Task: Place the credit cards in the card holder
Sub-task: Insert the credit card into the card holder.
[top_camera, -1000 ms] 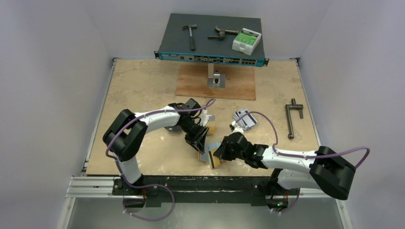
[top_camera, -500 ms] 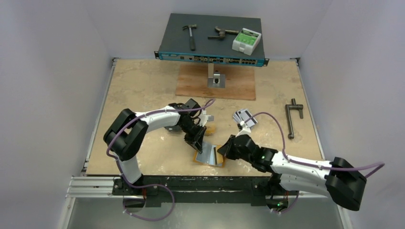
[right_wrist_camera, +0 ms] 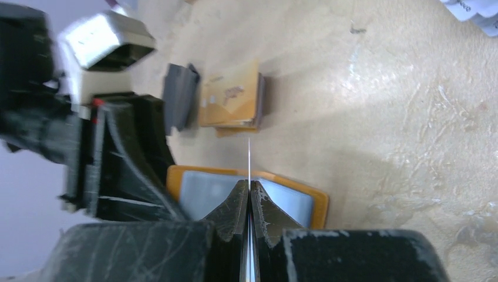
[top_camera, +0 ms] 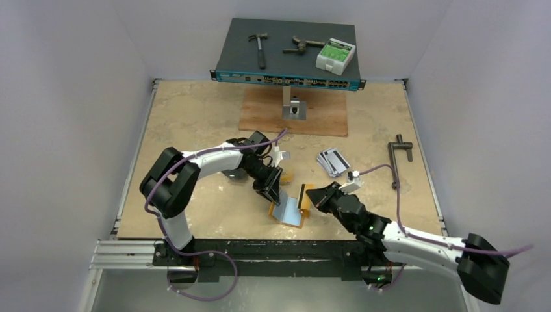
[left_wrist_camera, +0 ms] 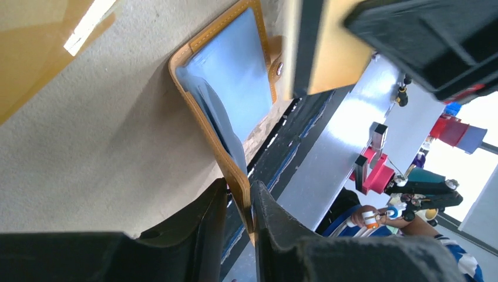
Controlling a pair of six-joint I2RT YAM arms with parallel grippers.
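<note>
The orange card holder (top_camera: 289,213) lies open on the table with its greyish sleeves up. My left gripper (top_camera: 271,192) is partly open around its left orange edge (left_wrist_camera: 238,176), which sits between the fingers (left_wrist_camera: 267,205). My right gripper (top_camera: 313,196) is shut on a yellow-orange credit card (top_camera: 304,195), which stands on edge at the holder's right side. In the right wrist view that card (right_wrist_camera: 249,155) is a thin line rising from the gripper (right_wrist_camera: 249,183) over the holder's rim (right_wrist_camera: 320,205). The left wrist view shows its black stripe (left_wrist_camera: 306,53). Silver-grey credit cards (top_camera: 333,161) lie further right.
A yellow-orange card stack (right_wrist_camera: 232,103) and a black folded case (right_wrist_camera: 181,88) lie just behind the holder. A T-handled tool (top_camera: 396,162) lies at the right. A wooden board with a metal bracket (top_camera: 294,109) and a network switch (top_camera: 289,55) carrying tools are at the back.
My right gripper has moved forward and up, carrying the card from over the holder's near side toward the back of the table. The holder now lies less flat, its left flap raised more; the left gripper has stayed on it.
</note>
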